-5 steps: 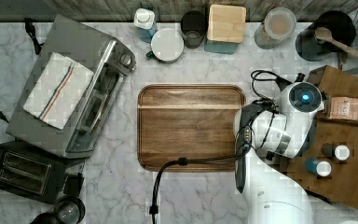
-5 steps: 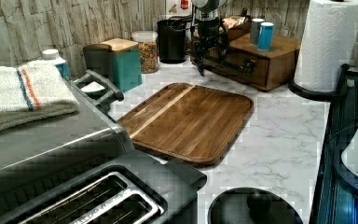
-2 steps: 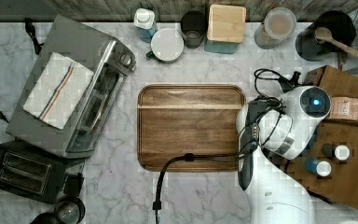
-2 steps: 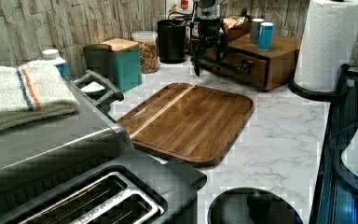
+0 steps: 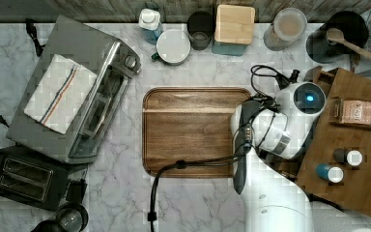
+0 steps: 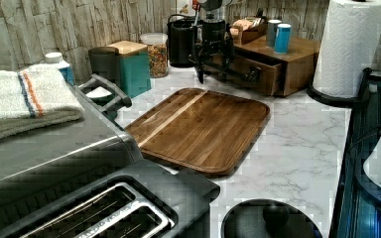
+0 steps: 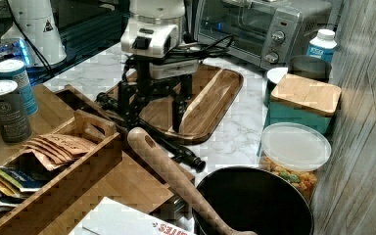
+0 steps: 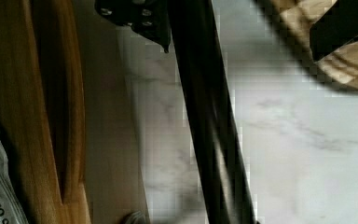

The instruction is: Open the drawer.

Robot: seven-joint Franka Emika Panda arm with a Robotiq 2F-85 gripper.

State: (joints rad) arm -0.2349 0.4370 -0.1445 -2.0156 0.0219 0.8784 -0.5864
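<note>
The gripper [image 7: 152, 111] is being held with its fingers spread astride the bar handle [image 7: 149, 133] of the drawer [image 6: 258, 74], which is sitting slightly pulled out of the box unit [image 6: 297, 62] beside the tray [image 6: 203, 126].

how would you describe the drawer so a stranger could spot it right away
Find the paper towel roll at the left view's right; the brown wooden box unit stands just beside it. The drawer is its front panel facing the dark wooden tray. Unlike the tray and the pale-lidded teal canister, it carries a long thin black bar handle.
</note>
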